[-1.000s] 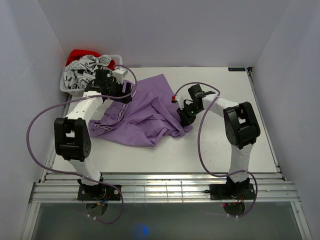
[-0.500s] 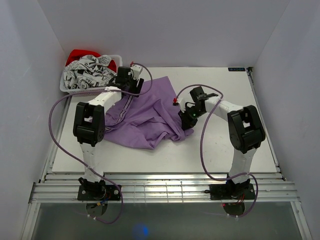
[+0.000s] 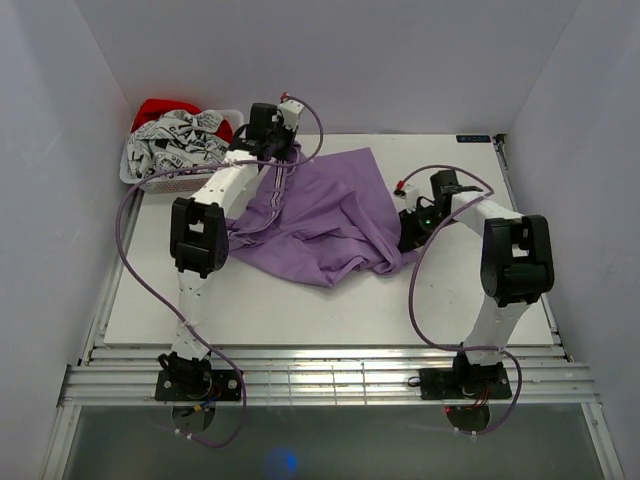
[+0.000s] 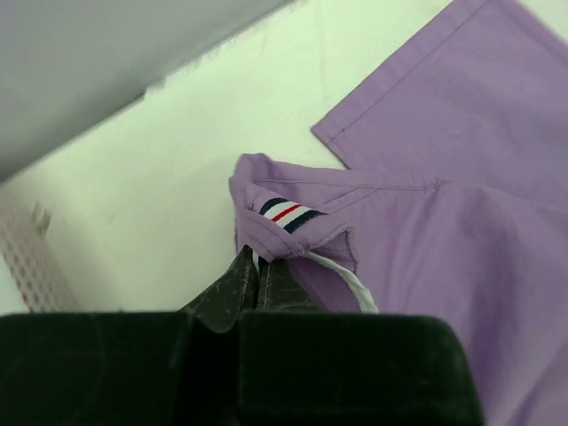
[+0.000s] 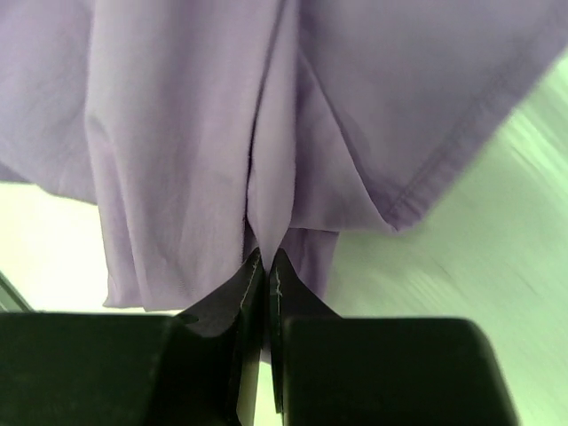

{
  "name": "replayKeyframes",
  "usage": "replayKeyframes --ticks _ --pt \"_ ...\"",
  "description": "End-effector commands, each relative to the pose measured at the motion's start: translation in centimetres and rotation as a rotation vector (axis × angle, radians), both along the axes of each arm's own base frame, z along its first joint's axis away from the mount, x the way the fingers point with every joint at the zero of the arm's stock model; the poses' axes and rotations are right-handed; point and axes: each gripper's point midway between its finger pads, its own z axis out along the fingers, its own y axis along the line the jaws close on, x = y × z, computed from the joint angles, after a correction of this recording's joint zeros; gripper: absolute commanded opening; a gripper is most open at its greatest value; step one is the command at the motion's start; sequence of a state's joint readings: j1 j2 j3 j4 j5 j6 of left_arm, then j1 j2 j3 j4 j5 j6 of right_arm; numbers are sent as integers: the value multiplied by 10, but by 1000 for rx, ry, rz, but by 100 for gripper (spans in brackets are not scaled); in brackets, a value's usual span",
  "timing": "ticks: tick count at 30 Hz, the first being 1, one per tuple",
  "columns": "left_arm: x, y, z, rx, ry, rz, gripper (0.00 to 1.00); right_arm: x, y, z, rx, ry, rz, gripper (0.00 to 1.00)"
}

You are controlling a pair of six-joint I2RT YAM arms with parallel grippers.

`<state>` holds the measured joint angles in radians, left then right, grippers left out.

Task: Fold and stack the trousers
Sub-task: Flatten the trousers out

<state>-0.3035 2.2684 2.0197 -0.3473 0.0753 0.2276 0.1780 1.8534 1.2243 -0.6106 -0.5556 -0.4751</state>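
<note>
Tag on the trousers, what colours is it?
The tag is striped navy, white and red; clearest in the left wrist view.

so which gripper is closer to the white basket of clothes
Left. The left gripper pinches the waistband corner of the trousers beside the basket; the right gripper holds the cloth's opposite edge, farther away.

White laundry basket (image 3: pixel 158 184), patterned clothes (image 3: pixel 180 136), red cloth (image 3: pixel 158 108)
</note>
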Motion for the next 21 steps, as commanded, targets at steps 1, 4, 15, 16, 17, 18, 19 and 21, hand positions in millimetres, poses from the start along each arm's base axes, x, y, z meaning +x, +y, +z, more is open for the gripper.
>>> replayKeyframes --ticks 1,4,15,16,17,18,19,21 --pt "-5 -68 75 -149 -122 -237 0 7 -42 8 3 21 -173 8" --pt "1 -99 123 -226 -245 -325 0 6 -70 12 24 24 -259 8" --pt "-177 -29 271 -512 -258 -875 0 -25 -56 69 138 -134 -151 35" --pt "-209 -20 287 -501 -266 -937 0 -25 -57 75 136 -155 -142 41" --pt "-241 -14 268 -559 -106 -966 0 -21 -64 88 127 -216 -140 56" --pt "-251 -4 263 -481 -178 -999 0 -18 -70 94 123 -246 -149 63" --pt "-273 1 266 -432 -206 -1007 0 -14 -75 102 123 -281 -151 69" --pt "-304 13 220 -343 -107 -989 0 -3 -88 120 98 -361 -160 82"
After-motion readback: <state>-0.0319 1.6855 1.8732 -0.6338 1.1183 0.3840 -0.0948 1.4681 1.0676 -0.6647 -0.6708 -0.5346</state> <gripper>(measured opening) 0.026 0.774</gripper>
